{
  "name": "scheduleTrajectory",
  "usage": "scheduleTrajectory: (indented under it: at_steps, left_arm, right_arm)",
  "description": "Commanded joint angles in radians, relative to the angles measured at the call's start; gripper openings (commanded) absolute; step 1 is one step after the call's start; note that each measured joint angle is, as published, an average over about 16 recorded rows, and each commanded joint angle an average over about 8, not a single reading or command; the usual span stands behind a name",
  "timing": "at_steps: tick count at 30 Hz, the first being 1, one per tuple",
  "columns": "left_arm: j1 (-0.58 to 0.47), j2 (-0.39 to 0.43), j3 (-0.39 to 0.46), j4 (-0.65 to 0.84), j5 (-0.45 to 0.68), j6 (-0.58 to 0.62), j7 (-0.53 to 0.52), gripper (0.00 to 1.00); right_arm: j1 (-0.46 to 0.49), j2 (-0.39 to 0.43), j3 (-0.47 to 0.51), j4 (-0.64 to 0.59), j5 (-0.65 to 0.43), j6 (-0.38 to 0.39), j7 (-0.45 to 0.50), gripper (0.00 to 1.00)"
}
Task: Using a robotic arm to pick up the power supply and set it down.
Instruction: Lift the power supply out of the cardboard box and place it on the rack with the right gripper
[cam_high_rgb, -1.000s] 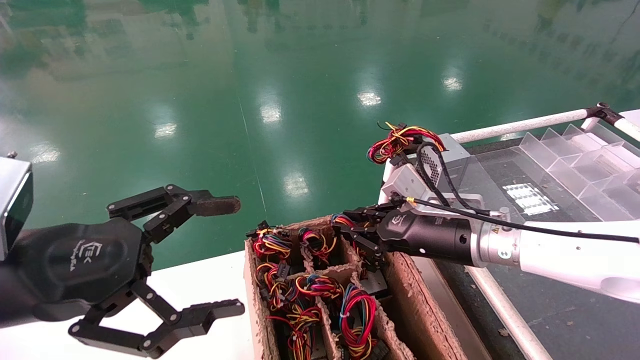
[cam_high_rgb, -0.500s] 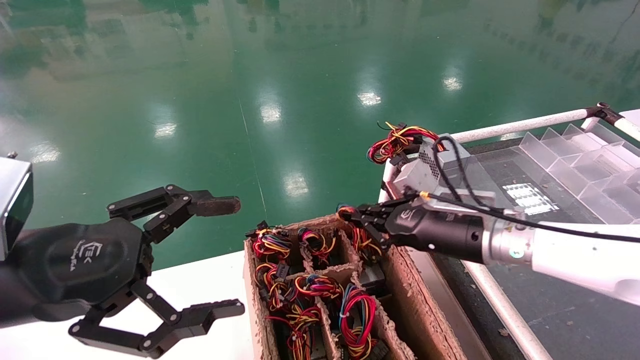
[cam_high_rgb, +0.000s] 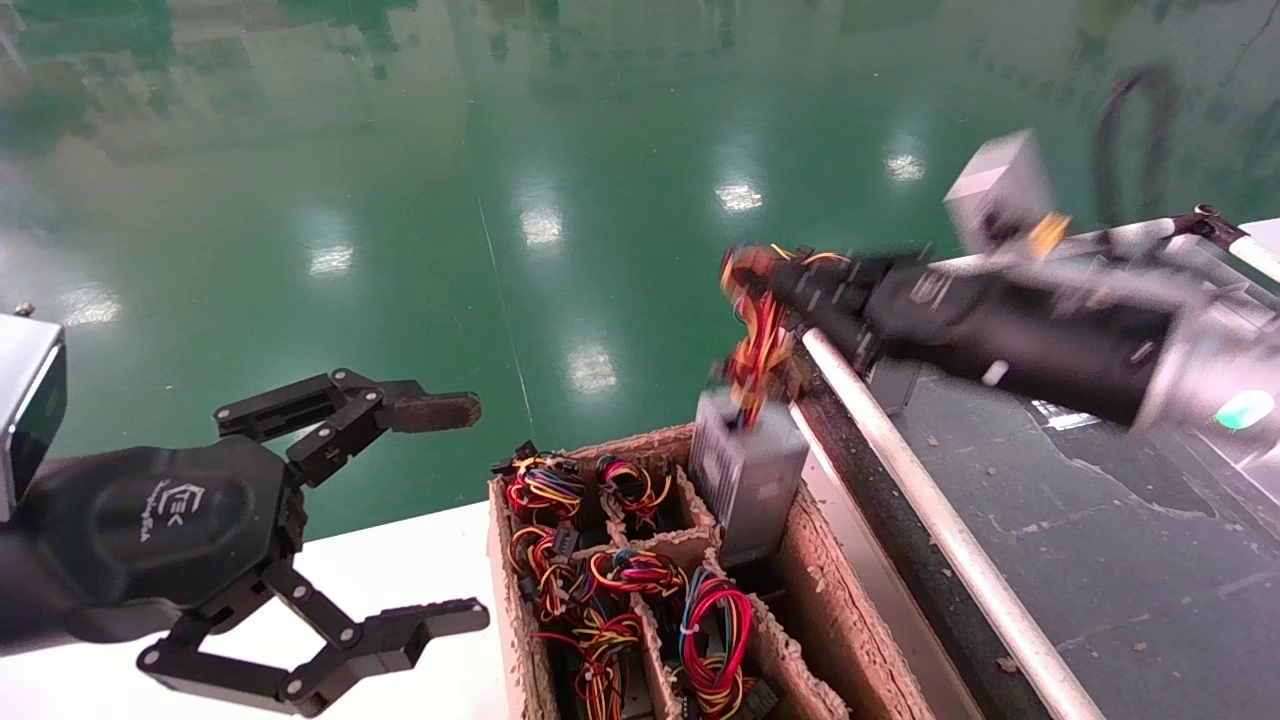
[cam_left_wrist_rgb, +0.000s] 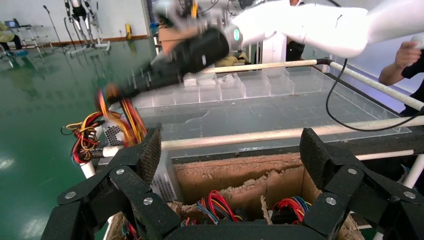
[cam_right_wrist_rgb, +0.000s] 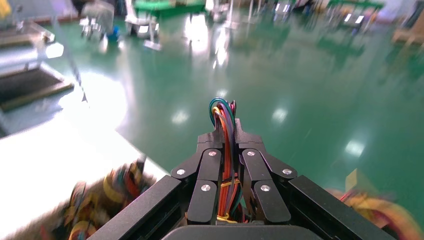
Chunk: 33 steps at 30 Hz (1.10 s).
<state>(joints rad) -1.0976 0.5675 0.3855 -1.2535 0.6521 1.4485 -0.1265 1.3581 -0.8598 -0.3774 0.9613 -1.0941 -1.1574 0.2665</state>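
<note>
Two grippers are showing: nearest, the left gripper (cam_high_rgb: 455, 505) is hanging idle over the white table (cam_high_rgb: 420, 570) with its fingers spread wide, gripping nothing. Beyond it, the cardboard crate (cam_high_rgb: 850, 640) is holding bundles of coloured wires in its compartments. Farther off, the right gripper (cam_high_rgb: 765, 290) is pinching the wire bundle (cam_right_wrist_rgb: 226, 150) between its pressed-together fingers, and the power supply (cam_high_rgb: 745, 475) is dangling from those wires, tilted, its lower end just over the crate's far right compartment beside the white rail (cam_high_rgb: 930, 520).
</note>
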Motion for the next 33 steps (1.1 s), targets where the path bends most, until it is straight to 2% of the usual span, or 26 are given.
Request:
scheduleTrajectory:
  at_steps: [1,9,13,23,27,33]
  left_arm:
    - [0.000,0.000,0.000,0.000,0.000,0.000,0.000,1.00]
    - [0.000,0.000,0.000,0.000,0.000,0.000,0.000,1.00]
    - [0.000,0.000,0.000,0.000,0.000,0.000,0.000,1.00]
    - [0.000,0.000,0.000,0.000,0.000,0.000,0.000,1.00]
    - [0.000,0.000,0.000,0.000,0.000,0.000,0.000,1.00]
    - [0.000,0.000,0.000,0.000,0.000,0.000,0.000,1.00]
  right_arm:
    - [0.022,0.016,0.020,-0.001,0.023,-0.008,0.005,0.00]
    - [0.203,0.009,0.054,-0.181,0.071,-0.086,-0.012,0.00]
    - [0.310,-0.012,0.053,-0.315,0.050,-0.085,-0.061,0.00]
    - [0.502,-0.034,0.043,-0.625,-0.030,0.005,-0.243,0.00]
    - [0.543,-0.028,0.036,-0.717,-0.056,0.048,-0.311,0.00]
    - [0.567,-0.027,0.015,-0.834,-0.104,0.175,-0.390,0.00]
